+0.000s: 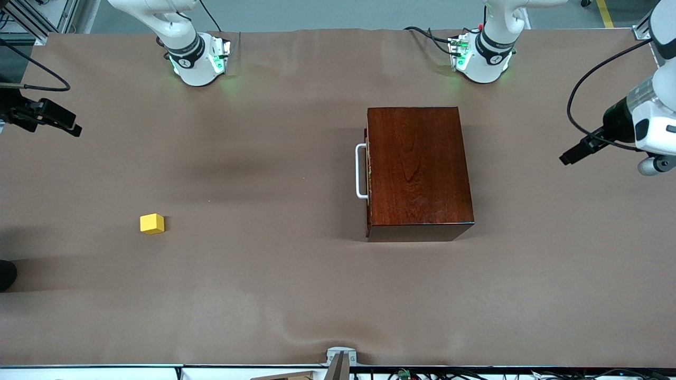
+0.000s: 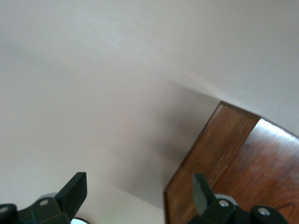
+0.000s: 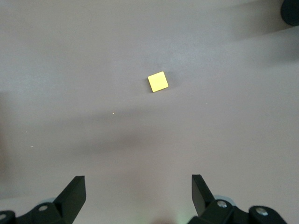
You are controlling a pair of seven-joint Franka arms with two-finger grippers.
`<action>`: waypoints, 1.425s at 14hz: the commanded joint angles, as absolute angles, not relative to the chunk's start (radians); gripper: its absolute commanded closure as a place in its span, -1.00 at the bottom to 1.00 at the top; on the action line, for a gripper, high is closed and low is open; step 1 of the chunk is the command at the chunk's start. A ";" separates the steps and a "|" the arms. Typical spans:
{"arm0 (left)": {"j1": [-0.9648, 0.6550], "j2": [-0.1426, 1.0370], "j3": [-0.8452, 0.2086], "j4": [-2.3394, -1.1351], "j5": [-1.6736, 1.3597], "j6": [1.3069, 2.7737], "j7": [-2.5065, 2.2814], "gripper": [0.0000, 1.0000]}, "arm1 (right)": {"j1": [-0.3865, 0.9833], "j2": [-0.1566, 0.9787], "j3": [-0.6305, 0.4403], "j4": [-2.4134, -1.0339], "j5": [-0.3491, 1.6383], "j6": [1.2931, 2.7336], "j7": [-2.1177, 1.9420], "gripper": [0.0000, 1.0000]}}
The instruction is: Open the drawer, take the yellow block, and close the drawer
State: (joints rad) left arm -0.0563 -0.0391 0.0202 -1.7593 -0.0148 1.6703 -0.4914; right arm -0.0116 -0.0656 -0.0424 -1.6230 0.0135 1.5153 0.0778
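The dark red-brown wooden box (image 1: 417, 169) stands toward the left arm's end of the table. Its drawer is shut, and the white bar handle (image 1: 361, 171) faces the right arm's end. The yellow block (image 1: 152, 224) lies on the bare brown cover toward the right arm's end, nearer to the front camera than the box. My right gripper (image 3: 138, 186) hangs open and empty over the table; the block (image 3: 158, 81) lies on the cover some way from its fingers. My left gripper (image 2: 138, 186) is open and empty, held above the table beside a corner of the box (image 2: 233, 163).
Both arm bases (image 1: 198, 58) (image 1: 483, 55) stand along the table edge farthest from the front camera. A metal clamp (image 1: 340, 359) sits on the edge nearest to the camera. A dark round object (image 1: 5, 274) shows at the right arm's end.
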 commanded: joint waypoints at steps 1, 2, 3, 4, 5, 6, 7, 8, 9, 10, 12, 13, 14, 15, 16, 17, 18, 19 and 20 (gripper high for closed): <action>-0.048 -0.067 0.009 -1.784 -0.034 1.655 -0.376 -1.00 | -0.003 -0.084 -0.048 -1.637 0.014 1.529 0.094 -1.00; -0.049 -0.066 0.009 -1.776 -0.034 1.640 -0.342 -1.00 | -0.003 -0.084 -0.048 -1.637 0.012 1.535 0.094 -1.00; -0.049 -0.067 0.009 -1.770 -0.034 1.631 -0.293 -1.00 | -0.003 -0.084 -0.046 -1.640 0.011 1.546 0.092 -1.00; -0.048 -0.067 0.009 -1.758 -0.032 1.615 -0.237 -1.00 | -0.003 -0.084 -0.046 -1.643 0.012 1.563 0.092 -1.00; -0.048 -0.066 0.011 -1.740 -0.032 1.597 -0.185 -1.00 | -0.002 -0.084 -0.046 -1.646 0.012 1.583 0.094 -1.00; -0.048 -0.061 0.011 -1.721 -0.032 1.589 -0.151 -1.00 | 0.011 -0.083 -0.046 -1.647 0.012 1.585 0.092 -1.00; -0.048 -0.054 0.011 -1.698 -0.028 1.582 -0.128 -1.00 | 0.017 -0.083 -0.046 -1.649 0.012 1.585 0.092 -1.00; -0.048 -0.052 0.011 -1.683 -0.022 1.582 -0.112 -1.00 | 0.015 -0.083 -0.046 -1.648 0.011 1.588 0.092 -1.00; -0.046 -0.049 0.015 -1.665 -0.018 1.582 -0.103 -1.00 | 0.015 -0.083 -0.048 -1.646 0.011 1.583 0.092 -1.00; -0.043 -0.043 0.017 -1.636 -0.017 1.577 -0.098 -1.00 | 0.015 -0.083 -0.048 -1.644 0.011 1.580 0.092 -1.00; -0.041 -0.025 0.018 -1.602 0.008 1.548 -0.036 -1.00 | 0.014 -0.083 -0.048 -1.643 0.011 1.575 0.089 -1.00; -0.041 -0.023 0.018 -1.594 0.021 1.548 0.003 -1.00 | 0.011 -0.083 -0.049 -1.643 0.011 1.572 0.081 -1.00; -0.041 -0.023 0.018 -1.588 0.034 1.545 0.027 -1.00 | 0.011 -0.083 -0.049 -1.641 0.011 1.571 0.081 -1.00; -0.043 -0.023 0.018 -1.589 0.044 1.536 0.040 -1.00 | 0.011 -0.083 -0.049 -1.641 0.011 1.571 0.081 -1.00; -0.044 -0.021 0.018 -1.589 0.049 1.536 0.049 -1.00 | 0.012 -0.083 -0.049 -1.641 0.011 1.572 0.080 -1.00; -0.046 -0.018 0.018 -1.589 0.048 1.536 0.049 -1.00 | 0.012 -0.083 -0.049 -1.641 0.011 1.571 0.080 -1.00; -0.045 -0.017 0.017 -1.586 0.043 1.536 0.051 -1.00 | 0.012 -0.083 -0.049 -1.641 0.011 1.571 0.080 -1.00; -0.044 -0.017 0.017 -1.582 0.035 1.534 0.051 -1.00 | 0.011 -0.083 -0.049 -1.641 0.011 1.571 0.080 -1.00; -0.043 -0.020 0.017 -1.583 0.032 1.526 0.052 -1.00 | 0.011 -0.083 -0.049 -1.641 0.011 1.571 0.080 -1.00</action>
State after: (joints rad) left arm -0.0495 -0.0320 0.0222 -1.6201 0.0274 1.5603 0.0290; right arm 0.0070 -0.0656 -0.0451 -1.6316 0.0136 1.5751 0.0775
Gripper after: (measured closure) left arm 0.000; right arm 0.000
